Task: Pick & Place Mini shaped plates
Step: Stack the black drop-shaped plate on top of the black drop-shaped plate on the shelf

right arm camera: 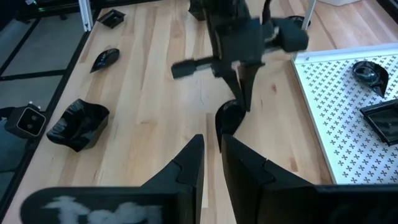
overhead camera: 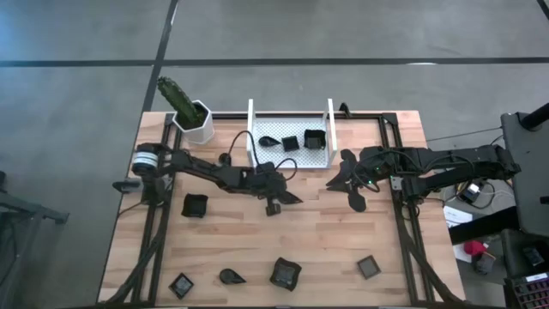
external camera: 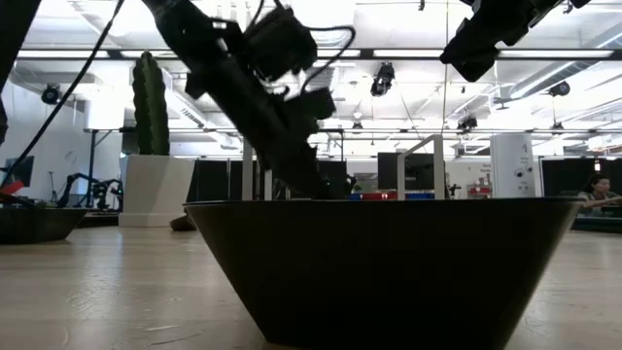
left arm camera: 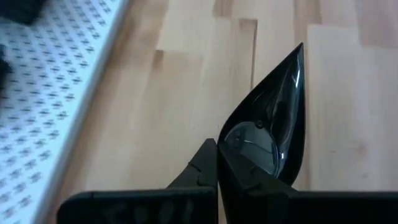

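Glossy dark teardrop mini plate (left arm camera: 273, 134) is lying clamped in the left gripper (overhead camera: 276, 199), its point trailing toward 4 o'clock, the white perforated tray (overhead camera: 319, 158) waiting at 1 o'clock.

Light: bright and even across the wooden table (overhead camera: 326, 249) in the high view, with only short, soft shadows under the arms.
Source: ceiling strip lights (external camera: 583, 53) glow in the room behind the low view.
Backlight: the near dish (external camera: 379, 272) and arm there are almost black silhouettes.
Glare: a pale sheen lies on the glossy teardrop plate (left arm camera: 273, 130) in the left wrist view.
Blur: the white perforated tray (left arm camera: 43, 93) beside it is soft, and the near fingers (right arm camera: 186, 168) in the right wrist view are out of focus.
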Robot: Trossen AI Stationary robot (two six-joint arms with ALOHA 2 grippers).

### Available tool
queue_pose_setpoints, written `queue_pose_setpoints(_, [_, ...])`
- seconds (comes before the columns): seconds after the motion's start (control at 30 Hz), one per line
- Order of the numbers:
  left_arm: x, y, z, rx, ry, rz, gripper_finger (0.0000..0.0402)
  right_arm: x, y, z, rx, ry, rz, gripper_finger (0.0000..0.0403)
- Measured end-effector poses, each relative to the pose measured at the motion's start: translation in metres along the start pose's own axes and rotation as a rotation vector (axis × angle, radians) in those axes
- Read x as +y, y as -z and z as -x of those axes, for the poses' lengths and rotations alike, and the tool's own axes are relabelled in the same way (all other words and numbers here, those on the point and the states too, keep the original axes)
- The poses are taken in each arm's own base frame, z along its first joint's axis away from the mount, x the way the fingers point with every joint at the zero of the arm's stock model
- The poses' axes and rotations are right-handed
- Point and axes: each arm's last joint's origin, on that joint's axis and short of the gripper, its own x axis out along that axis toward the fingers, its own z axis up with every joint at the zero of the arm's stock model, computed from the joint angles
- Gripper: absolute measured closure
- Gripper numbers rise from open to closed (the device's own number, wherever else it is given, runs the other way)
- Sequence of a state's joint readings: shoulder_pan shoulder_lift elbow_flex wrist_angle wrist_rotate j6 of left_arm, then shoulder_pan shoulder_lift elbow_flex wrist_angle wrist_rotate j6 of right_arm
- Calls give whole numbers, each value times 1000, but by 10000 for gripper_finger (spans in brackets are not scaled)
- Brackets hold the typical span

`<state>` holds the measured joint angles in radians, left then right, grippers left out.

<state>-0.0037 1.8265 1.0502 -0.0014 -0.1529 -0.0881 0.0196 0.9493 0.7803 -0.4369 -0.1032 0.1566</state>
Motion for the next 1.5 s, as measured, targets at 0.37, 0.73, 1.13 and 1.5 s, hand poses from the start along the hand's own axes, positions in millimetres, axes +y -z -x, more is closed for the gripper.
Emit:
queue_pose_setpoints(0.37, [46, -46, 37, -41, -140, 45, 401, 0, 0, 0, 1, 0, 0, 351])
queue_pose_setpoints(0.73, [127, -76, 64, 89, -282, -3, 401, 0, 0, 0, 0, 0, 0, 351])
queue_pose_setpoints(1.13, [155, -63, 61, 177, -308, -32, 401, 0, 0, 0, -1, 0, 1, 351])
queue_pose_setpoints(1.5, [163, -54, 38, 226, -337, -90, 401, 0, 0, 0, -5, -1, 1, 351])
